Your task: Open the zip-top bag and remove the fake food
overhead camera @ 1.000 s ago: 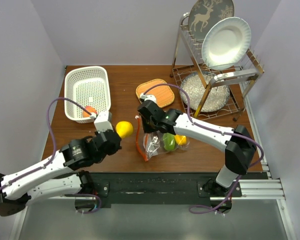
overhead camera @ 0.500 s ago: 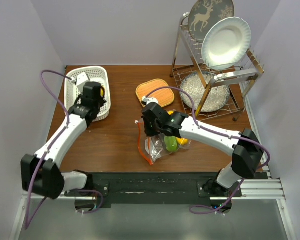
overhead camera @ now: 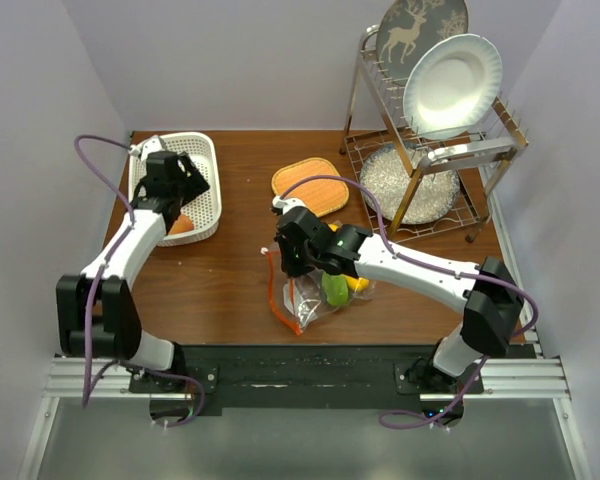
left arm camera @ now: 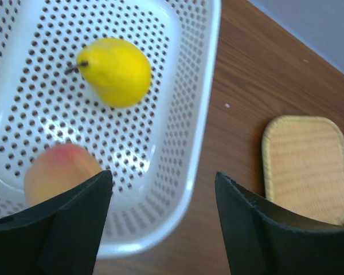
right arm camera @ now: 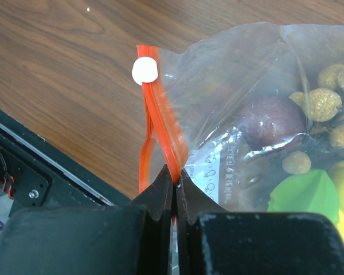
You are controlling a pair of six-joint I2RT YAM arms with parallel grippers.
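- Zip-top bag (right arm camera: 241,86), near centre: zipper strip (right arm camera: 160,117) pinched tight in right gripper (right arm camera: 174,179).
- Left gripper (left arm camera: 161,180) spread wide, empty, over white basket (left arm camera: 202,120), far left.
- Pear (left arm camera: 117,71), peach (left arm camera: 60,172) in basket.

Even, bright light, seemingly from overhead, leaves soft shadows on the table (overhead camera: 230,290). Mild glare glints off the bag (right arm camera: 241,86). The left wrist view is slightly blurred, notably the mat (left arm camera: 307,166).

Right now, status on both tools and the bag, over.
Left tool open above basket, pear and peach inside. Right tool shut on bag zipper edge. Green piece and small tan balls inside bag. Nothing blocking.
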